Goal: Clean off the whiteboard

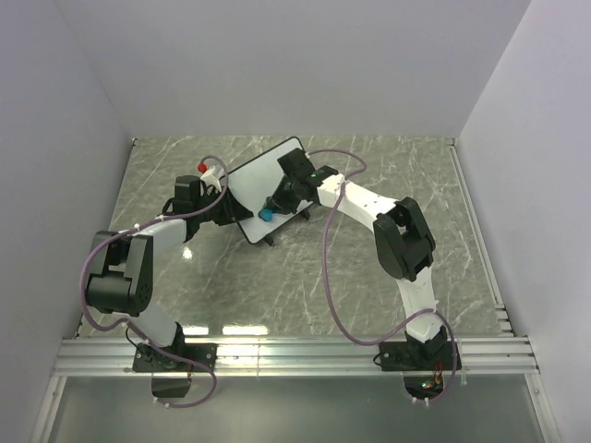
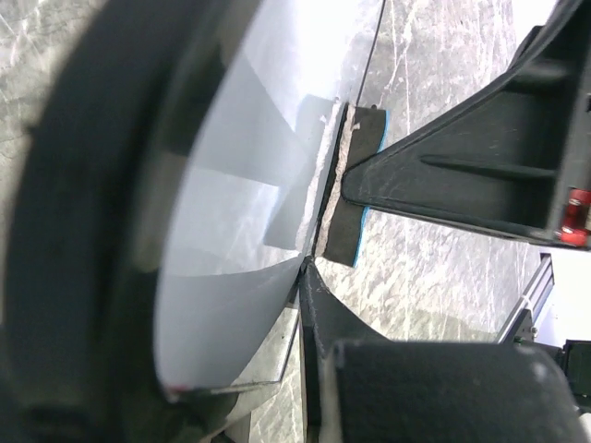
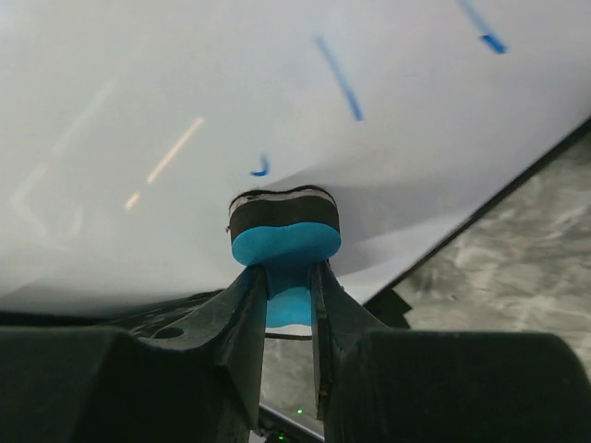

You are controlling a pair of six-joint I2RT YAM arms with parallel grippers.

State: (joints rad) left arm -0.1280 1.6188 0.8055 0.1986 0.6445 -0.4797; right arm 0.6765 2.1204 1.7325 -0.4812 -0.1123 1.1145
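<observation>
The whiteboard (image 1: 261, 179) lies tilted in the middle of the table, white with a thin black frame. In the right wrist view its surface (image 3: 212, 101) carries a few blue marks (image 3: 338, 79). My left gripper (image 1: 224, 205) is shut on the board's left edge, and in its own view the board (image 2: 240, 221) sits between the jaws (image 2: 277, 277). My right gripper (image 1: 274, 207) is shut on the blue eraser (image 1: 267, 214) and presses its felt side against the board near the lower edge. The eraser (image 3: 284, 236) shows between the fingers (image 3: 290, 277), and also shows in the left wrist view (image 2: 355, 185).
The board rests on a grey marble table (image 1: 388, 166) enclosed by white walls on three sides. An aluminium rail (image 1: 295, 353) runs along the near edge by the arm bases. Purple cables (image 1: 328, 268) loop from both arms over the table.
</observation>
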